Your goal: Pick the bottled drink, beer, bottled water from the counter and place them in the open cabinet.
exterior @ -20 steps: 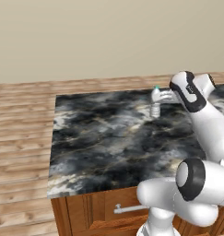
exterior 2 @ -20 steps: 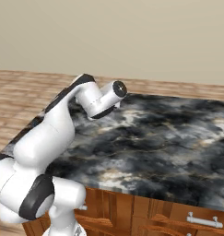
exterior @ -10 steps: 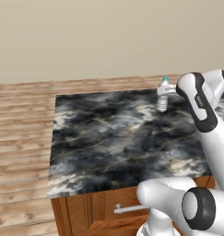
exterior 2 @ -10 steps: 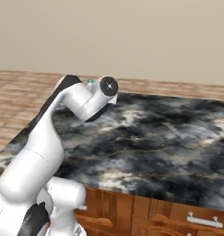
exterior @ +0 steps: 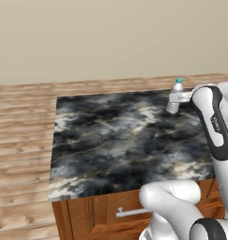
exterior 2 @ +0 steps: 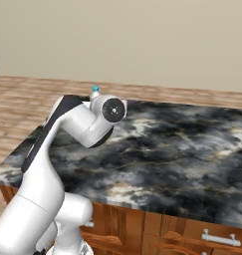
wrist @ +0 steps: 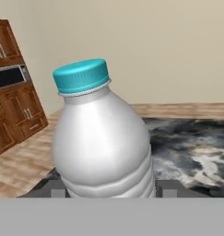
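Bottled water (wrist: 103, 147) upright between part-open fingers (wrist: 169, 188), held above counter (exterior: 120, 140)

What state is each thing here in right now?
Water bottle: upright, cap on, lifted off the counter, held between the tool's fingers.
Tool: shut on the water bottle.
Counter: dark marbled top.
Drawer: closed.

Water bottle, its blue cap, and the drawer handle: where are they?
bottled water (wrist: 104, 147), hand view, on its ribbed body.
blue cap (wrist: 81, 75), hand view, on its side.
drawer handle (exterior 2: 220, 238), right base view, on the middle of the bar.
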